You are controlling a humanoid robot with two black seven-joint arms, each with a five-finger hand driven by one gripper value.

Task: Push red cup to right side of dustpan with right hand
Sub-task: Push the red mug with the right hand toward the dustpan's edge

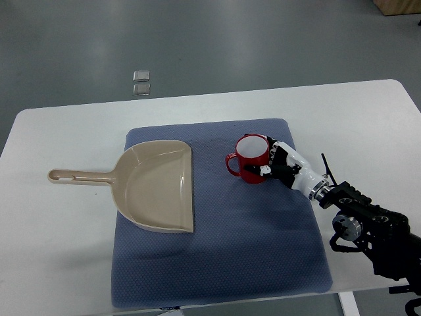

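Note:
A red cup (250,161) with a white inside stands upright on the blue mat (223,250), its handle pointing left. It is to the right of the beige dustpan (158,187), with a gap between them. My right hand (279,164) comes in from the lower right and rests against the cup's right side, its fingers curved along the cup wall. The dustpan lies flat on the mat's left part, its handle (75,176) sticking out left over the white table. The left arm does not show.
The white table (59,250) bears the mat. Its far edge runs across the upper part, with grey floor beyond. Two small grey pads (141,82) lie on the floor. My right forearm (368,227) crosses the table's lower right corner.

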